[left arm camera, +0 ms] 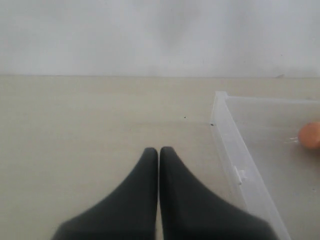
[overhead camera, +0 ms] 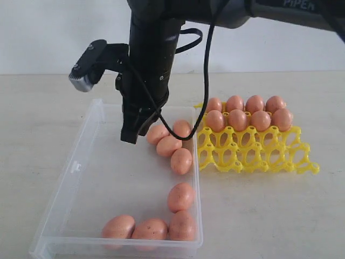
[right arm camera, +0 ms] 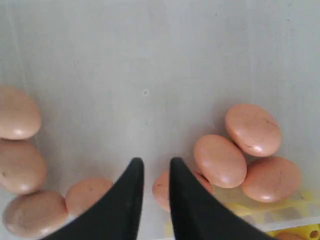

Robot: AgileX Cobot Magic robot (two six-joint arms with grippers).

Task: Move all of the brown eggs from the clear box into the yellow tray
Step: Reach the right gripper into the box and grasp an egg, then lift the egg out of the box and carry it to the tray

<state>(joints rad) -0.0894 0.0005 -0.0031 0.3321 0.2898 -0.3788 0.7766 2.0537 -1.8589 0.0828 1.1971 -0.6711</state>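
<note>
Right gripper (right arm camera: 155, 165): jaws a narrow slit apart, empty, high over the large clear plastic box (overhead camera: 59, 199). Left gripper (left arm camera: 159, 150): clenched on nothing, outside it. Eight smooth pinkish-brown oval eggs (right arm camera: 220, 161) lie loose along the box's right and lower sides; eight more fill the upper rows of the bright yellow lattice tray (overhead camera: 253, 156). Shells likely light, brittle, slick — grip gently across the short axis. Arm (overhead camera: 269, 11), top right, reads "PIPER".

Sixteen eggs (overhead camera: 181, 161), one box (overhead camera: 124, 183), one tray (overhead camera: 253, 154)

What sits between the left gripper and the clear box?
Nothing. The left wrist view shows only bare table between the shut left gripper and the box wall.
</note>
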